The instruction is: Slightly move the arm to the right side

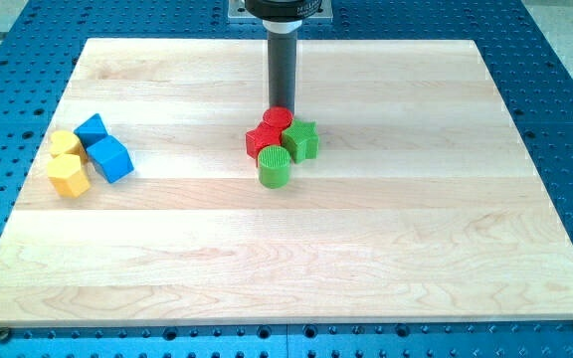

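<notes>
My dark rod comes down from the view's top centre and my tip (pixel 283 107) rests just behind the red cylinder (pixel 278 118), touching or nearly touching it. Below it sits a red star-shaped block (pixel 263 139). A green star-shaped block (pixel 300 140) is to their right and a green cylinder (pixel 274 166) stands in front. These blocks form a tight cluster near the middle of the wooden board (pixel 416 229).
At the view's left lies a second cluster: a blue block (pixel 92 130), a larger blue block (pixel 109 159), a yellow block (pixel 65 144) and a yellow hexagonal block (pixel 69 174). The board lies on a blue perforated table (pixel 565 99).
</notes>
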